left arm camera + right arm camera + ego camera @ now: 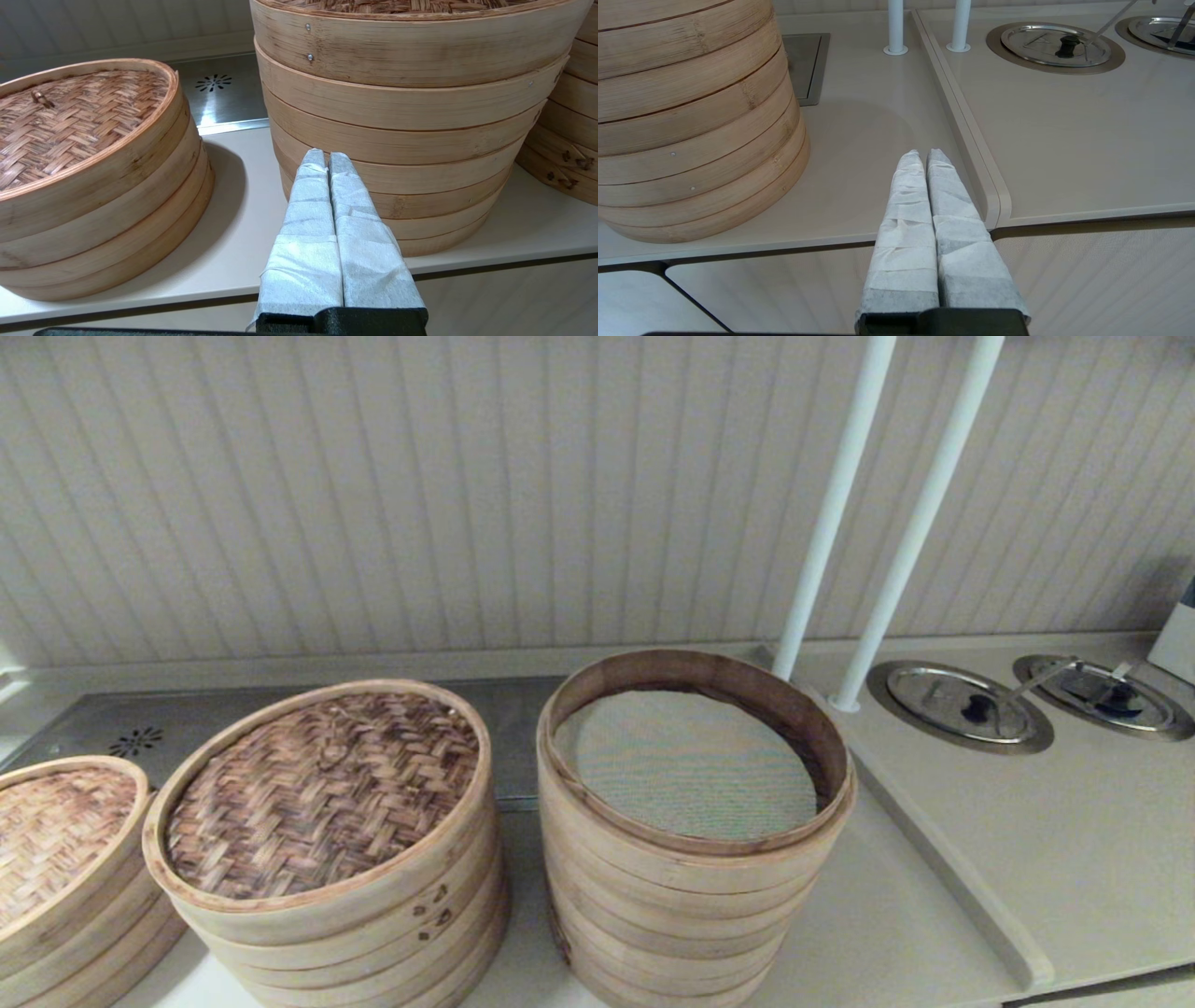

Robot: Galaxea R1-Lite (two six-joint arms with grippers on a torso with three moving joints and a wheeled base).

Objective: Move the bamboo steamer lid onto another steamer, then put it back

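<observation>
The bamboo steamer lid (322,793), dark brown herringbone weave with a pale band rim, sits flat on the middle steamer stack (373,933). To its right stands another steamer (691,868), the tallest stack, uncovered and lined with grey-green mesh cloth (686,765). Neither gripper shows in the head view. In the left wrist view my left gripper (325,154) is shut and empty, low in front of the lidded stack (397,140), with the lid's band (411,42) above it. My right gripper (923,154) is shut and empty over the counter's front edge, to the right of the tall stack (691,116).
A shorter steamer with a paler tan lid (56,840) stands at far left (79,121). Two white poles (831,513) rise behind the tall stack. A raised counter section (943,877) with two round metal covers (962,705) lies to the right. A steel drain panel (140,737) is behind.
</observation>
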